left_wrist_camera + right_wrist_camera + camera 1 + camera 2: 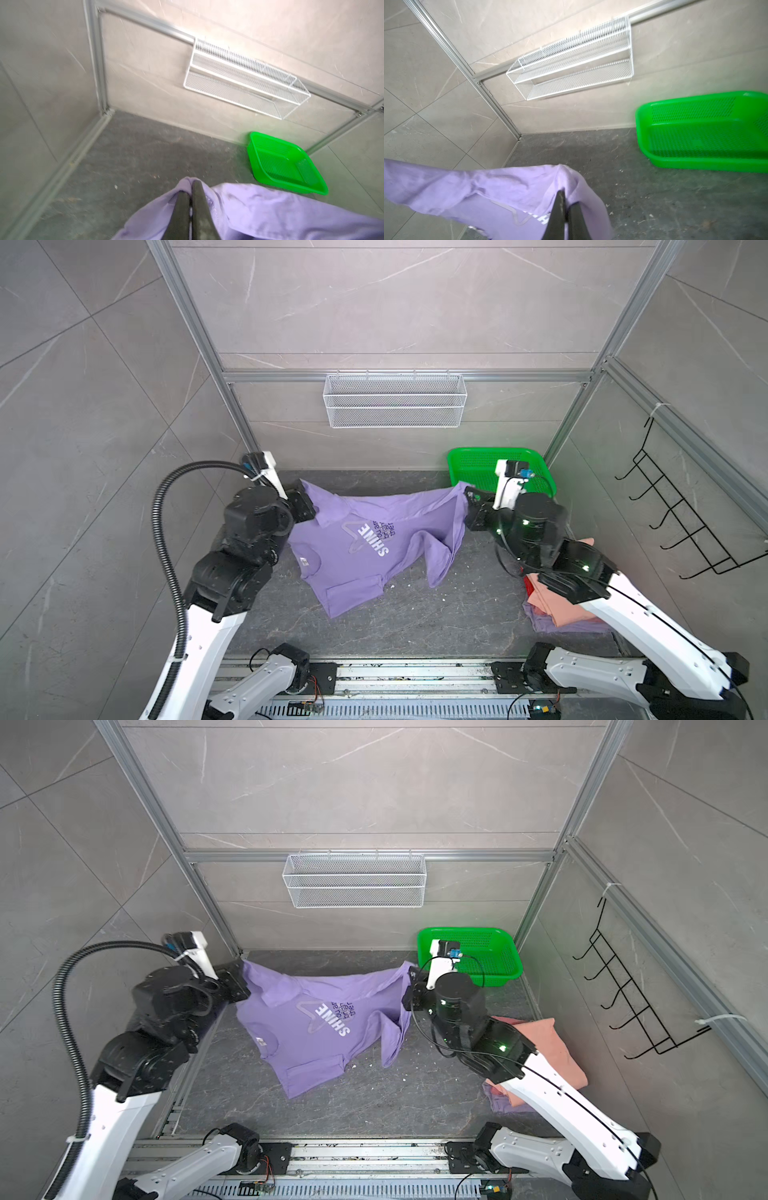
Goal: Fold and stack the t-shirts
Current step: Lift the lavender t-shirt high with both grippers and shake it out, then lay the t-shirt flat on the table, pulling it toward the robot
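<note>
Lavender SHINE tee [353, 568] hangs unfolded between left claw [191, 184] and right claw [566, 200], both clamped on it; salmon-and-purple pile [559, 614] lies stacked right.

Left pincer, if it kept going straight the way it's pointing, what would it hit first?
The left pincer, shut on the purple t-shirt, would probably meet the back wall first; the green basket sits off to one side. Depth is unclear.
</note>
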Motion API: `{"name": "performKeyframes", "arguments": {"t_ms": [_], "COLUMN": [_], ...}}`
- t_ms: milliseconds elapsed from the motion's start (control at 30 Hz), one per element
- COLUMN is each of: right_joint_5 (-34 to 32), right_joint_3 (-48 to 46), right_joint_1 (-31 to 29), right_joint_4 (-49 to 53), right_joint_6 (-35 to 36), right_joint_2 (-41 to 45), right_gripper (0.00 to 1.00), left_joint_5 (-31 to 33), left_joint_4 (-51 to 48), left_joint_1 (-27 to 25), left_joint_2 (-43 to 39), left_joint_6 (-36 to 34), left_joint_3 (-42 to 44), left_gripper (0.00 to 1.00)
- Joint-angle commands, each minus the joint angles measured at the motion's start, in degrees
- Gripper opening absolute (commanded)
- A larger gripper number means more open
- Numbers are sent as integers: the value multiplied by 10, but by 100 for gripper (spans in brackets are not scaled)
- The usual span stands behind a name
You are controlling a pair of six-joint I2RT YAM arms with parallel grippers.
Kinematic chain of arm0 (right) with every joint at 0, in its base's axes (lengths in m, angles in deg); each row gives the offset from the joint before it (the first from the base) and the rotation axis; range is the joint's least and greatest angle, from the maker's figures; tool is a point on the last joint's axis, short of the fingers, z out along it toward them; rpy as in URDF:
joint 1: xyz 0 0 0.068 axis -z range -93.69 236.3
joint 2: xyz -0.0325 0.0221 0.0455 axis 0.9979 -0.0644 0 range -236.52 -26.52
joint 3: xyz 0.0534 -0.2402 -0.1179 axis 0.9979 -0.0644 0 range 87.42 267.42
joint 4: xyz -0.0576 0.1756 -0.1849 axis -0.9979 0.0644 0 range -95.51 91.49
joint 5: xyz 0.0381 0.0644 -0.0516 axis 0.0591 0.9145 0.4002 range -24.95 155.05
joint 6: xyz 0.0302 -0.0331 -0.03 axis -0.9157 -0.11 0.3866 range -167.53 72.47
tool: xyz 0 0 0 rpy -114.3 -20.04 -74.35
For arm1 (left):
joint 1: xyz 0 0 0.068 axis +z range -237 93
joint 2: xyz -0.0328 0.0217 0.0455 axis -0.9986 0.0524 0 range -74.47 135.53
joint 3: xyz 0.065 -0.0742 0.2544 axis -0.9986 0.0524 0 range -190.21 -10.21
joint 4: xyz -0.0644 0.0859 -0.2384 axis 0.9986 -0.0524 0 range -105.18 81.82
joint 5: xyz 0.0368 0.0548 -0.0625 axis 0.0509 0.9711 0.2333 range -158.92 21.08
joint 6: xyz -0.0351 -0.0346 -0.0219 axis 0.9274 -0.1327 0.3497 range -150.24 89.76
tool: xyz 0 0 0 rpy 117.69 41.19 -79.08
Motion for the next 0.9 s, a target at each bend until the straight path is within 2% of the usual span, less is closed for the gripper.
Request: {"name": "performKeyframes", "arguments": {"t_ms": [0, 133, 233, 433, 567, 767, 867], "right_joint_5": [-32, -23, -32, -7, 4, 56, 60], "right_joint_3": [62, 93, 101, 112, 123, 175, 188], "right_joint_1": [2, 3, 3, 3, 3, 2, 2], "right_joint_4": [71, 102, 125, 141, 155, 198, 212], "right_joint_6": [112, 157, 163, 146, 144, 138, 134], "right_joint_2": [17, 28, 35, 57, 82, 84, 80], "right_gripper": [0, 0, 0, 0, 0, 0, 0], "left_joint_5": [105, 156, 168, 170, 154, 86, 45], "left_joint_4": [67, 114, 138, 142, 123, 51, 38], "left_joint_1": [4, 3, 3, 3, 3, 3, 3], "left_joint_2": [8, 19, 27, 30, 6, -49, -64], "left_joint_6": [-153, -264, -328, -391, -392, -332, -319], "left_joint_3": [-88, -156, -186, -228, -240, -239, -234], "left_gripper": [0, 0, 0, 0, 0, 0, 0]}}
